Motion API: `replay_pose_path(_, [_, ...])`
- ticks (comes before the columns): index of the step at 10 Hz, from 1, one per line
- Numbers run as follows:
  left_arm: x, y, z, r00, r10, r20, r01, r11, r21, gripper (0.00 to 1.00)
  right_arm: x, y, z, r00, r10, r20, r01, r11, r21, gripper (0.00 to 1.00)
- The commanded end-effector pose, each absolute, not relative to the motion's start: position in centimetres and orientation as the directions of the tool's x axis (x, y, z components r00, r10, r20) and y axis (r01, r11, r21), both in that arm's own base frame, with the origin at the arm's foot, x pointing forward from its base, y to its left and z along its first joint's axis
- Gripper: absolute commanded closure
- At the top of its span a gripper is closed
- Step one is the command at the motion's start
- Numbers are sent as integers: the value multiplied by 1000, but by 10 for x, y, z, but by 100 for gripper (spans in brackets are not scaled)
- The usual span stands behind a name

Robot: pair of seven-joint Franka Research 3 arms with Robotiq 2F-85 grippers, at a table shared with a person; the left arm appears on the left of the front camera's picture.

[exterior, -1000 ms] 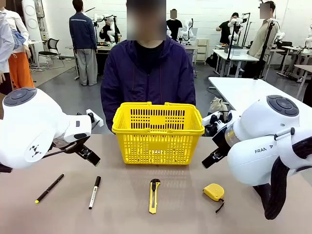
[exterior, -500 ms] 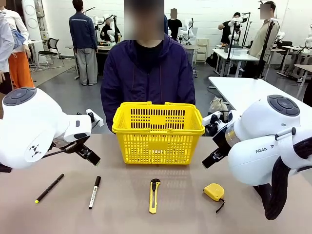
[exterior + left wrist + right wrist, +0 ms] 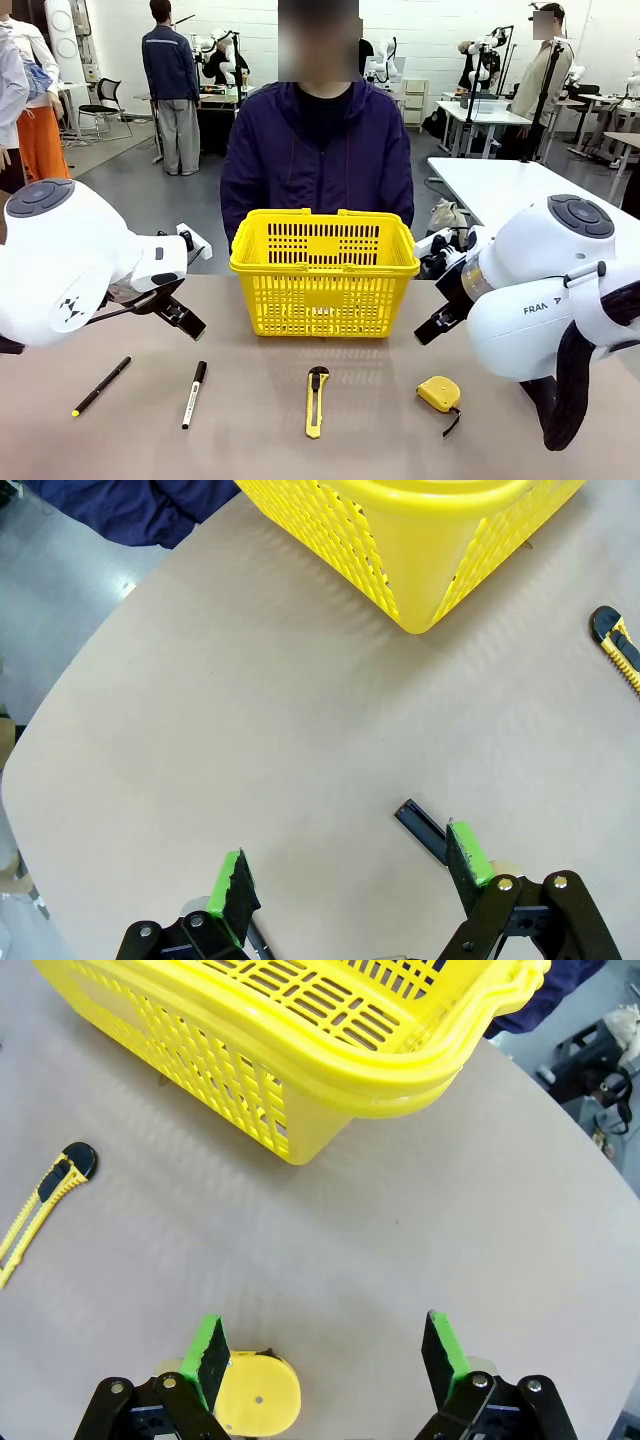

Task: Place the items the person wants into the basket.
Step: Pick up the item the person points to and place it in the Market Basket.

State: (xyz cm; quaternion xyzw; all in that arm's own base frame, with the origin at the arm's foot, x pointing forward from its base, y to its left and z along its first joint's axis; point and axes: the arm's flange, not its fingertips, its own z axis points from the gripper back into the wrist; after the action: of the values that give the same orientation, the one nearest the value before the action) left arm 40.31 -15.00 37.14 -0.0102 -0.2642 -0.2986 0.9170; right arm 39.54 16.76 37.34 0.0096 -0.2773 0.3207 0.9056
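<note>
Above the table (image 3: pixel 260 440), left jaws and right jaws spread, empty; pen (image 3: pixel 101 386), marker (image 3: pixel 194 394), knife (image 3: pixel 317 400), tape measure (image 3: pixel 439 393) lie before the basket (image 3: pixel 325 270); person (image 3: pixel 318 160) behind.

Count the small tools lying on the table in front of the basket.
4: a pen at the robot's far left, a marker just right of it, a utility knife in the middle, a tape measure on the right. The basket's inside is partly hidden.
</note>
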Motion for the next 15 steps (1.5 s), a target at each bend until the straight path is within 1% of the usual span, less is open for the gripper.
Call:
replay_pose_path(1, [403,-150,371,682,-542,491,553,821,139,0,395,167,373,641,575,509,-586,794,-160,0])
replay_pose_path(2, [403,-150,371,682,-542,491,553,821,139,0,395,168,373,640,576,508,-586,794,-160,0])
replay_pose_path(3, [403,-150,371,682,-542,491,553,821,139,0,379,167,394,650,586,485,-579,794,-184,0])
replay_pose_path(4, [397,-144,400,692,-526,495,540,832,129,0,367,162,420,646,587,489,-562,799,-216,0])
replay_pose_path(5, [389,-141,434,681,-537,498,556,822,125,0,355,154,449,637,581,507,-537,806,-249,0])
replay_pose_path(6, [372,-142,459,672,-542,505,554,820,143,0,338,146,477,628,585,513,-537,803,-259,0])
replay_pose_path(7, [368,-140,490,660,-552,509,562,813,153,0,325,141,510,622,583,523,-515,808,-287,0])
replay_pose_path(8, [367,-139,510,645,-567,511,571,803,170,0,317,140,535,620,583,525,-500,809,-309,0])
replay_pose_path(9, [350,-141,536,633,-571,523,562,803,198,0,308,138,552,617,589,522,-499,806,-319,0])
replay_pose_path(10, [344,-138,555,620,-575,534,553,803,224,0,305,138,569,619,581,529,-485,812,-326,0])
replay_pose_path(12, [334,-134,566,611,-558,561,514,819,254,0,304,138,572,623,583,522,-484,811,-328,0])
replay_pose_path(13, [340,-139,567,618,-556,556,553,810,195,0,296,131,579,599,583,548,-504,807,-308,0])
replay_pose_path(15, [340,-139,567,618,-556,556,553,810,195,0,296,131,579,599,583,548,-504,807,-308,0])
